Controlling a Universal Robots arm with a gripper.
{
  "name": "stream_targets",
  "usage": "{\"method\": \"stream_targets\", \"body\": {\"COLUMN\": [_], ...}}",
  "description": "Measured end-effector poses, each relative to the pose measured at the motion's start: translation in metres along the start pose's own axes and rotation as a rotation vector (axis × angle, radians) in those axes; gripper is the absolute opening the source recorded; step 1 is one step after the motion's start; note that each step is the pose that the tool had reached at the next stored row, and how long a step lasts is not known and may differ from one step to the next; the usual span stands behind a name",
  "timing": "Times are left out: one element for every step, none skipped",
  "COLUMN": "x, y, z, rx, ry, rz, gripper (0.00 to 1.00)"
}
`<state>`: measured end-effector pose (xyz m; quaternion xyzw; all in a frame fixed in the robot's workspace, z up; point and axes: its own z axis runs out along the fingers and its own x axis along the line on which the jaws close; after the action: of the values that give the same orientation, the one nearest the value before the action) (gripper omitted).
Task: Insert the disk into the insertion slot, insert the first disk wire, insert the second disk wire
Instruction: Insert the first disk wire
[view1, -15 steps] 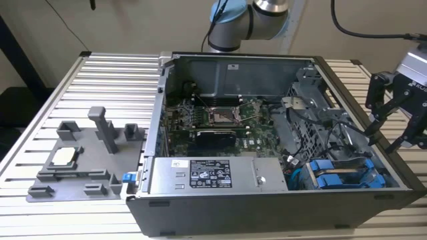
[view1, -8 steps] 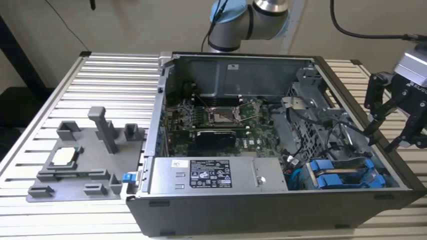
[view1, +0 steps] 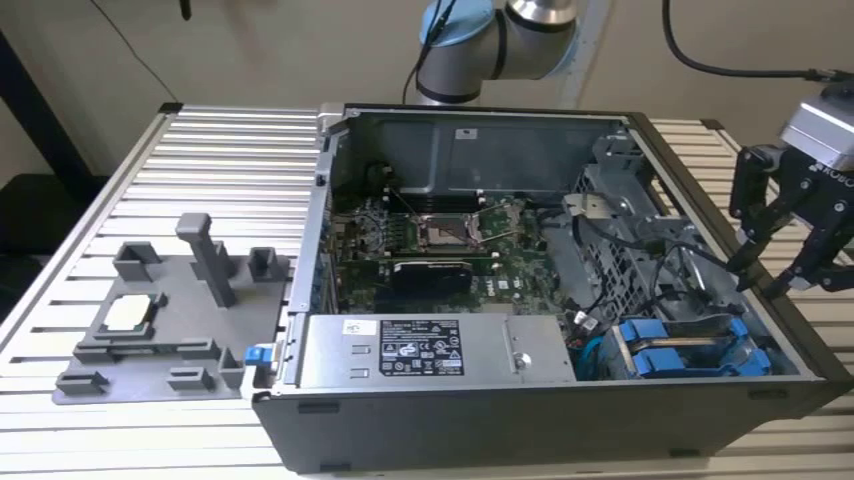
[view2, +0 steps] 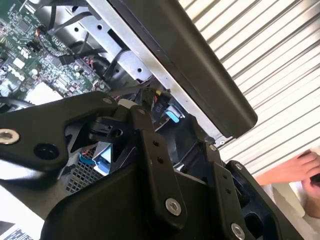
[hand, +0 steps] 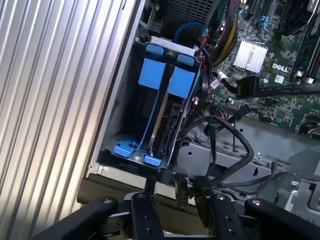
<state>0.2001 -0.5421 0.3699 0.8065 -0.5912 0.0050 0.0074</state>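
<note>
Ribbed tabletop (view1: 227, 150) carries the open computer case (view1: 534, 415), the disk (hand: 172, 117) seated in its corner bay; the hand (view1: 771, 285), spread and empty over the case's side wall, could snag the loose black cables (hand: 240, 145) beside that bay.

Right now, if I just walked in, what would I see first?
Most likely the big black metal computer case lying open on the ribbed silver table, its green circuit board on show. Next, the two bright blue plastic carriers standing side by side in the case's corner at the exterior view's lower right. The black robot gripper hangs over the case's wall at the exterior view's right.
</note>
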Motion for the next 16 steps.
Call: {"method": "stream_targets", "body": {"x": [-0.0001, -0.0002, -0.0003, -0.0004, -0.0005, -0.0005, -0.0005, -0.0005, -0.0005, -0.0005, -0.0005, -0.0006, -0.0006, -0.0006, -0.0006, -0.0005], "y": [-0.0003, -0.0006, -0.0008, -0.0009, -0.0010, -0.0010, -0.0010, -0.0010, -0.0010, -0.0010, -0.0010, -0.0011, -0.0010, -0.0006, 0.0003, 0.0024], "z": [0.0002, 0.0003, 0.0004, 0.0004, 0.0004, 0.0004, 0.0003, 0.0004, 0.0004, 0.0004, 0.0004, 0.0004, 0.0004, 0.0004, 0.0003, 0.0004], "rx": [0.0001, 0.0000, 0.0000, -0.0002, -0.0003, -0.0003, -0.0003, -0.0003, -0.0003, -0.0002, -0.0003, -0.0003, -0.0003, -0.0003, -0.0003, -0.0003], "ry": [-0.0001, 0.0000, 0.0001, 0.0006, 0.0008, 0.0009, 0.0009, 0.0009, 0.0008, 0.0008, 0.0008, 0.0009, 0.0009, 0.0009, 0.0009, 0.0006], "rz": [0.000, 0.000, 0.001, 0.001, 0.001, 0.001, 0.001, 0.001, 0.001, 0.001, 0.001, 0.001, 0.001, 0.001, 0.001, 0.001], "gripper": [0.38, 0.38, 0.32, 0.32, 0.26, 0.26, 0.26, 0.19, 0.19, 0.19, 0.19, 0.19, 0.19, 0.19, 0.19, 0.19]}}
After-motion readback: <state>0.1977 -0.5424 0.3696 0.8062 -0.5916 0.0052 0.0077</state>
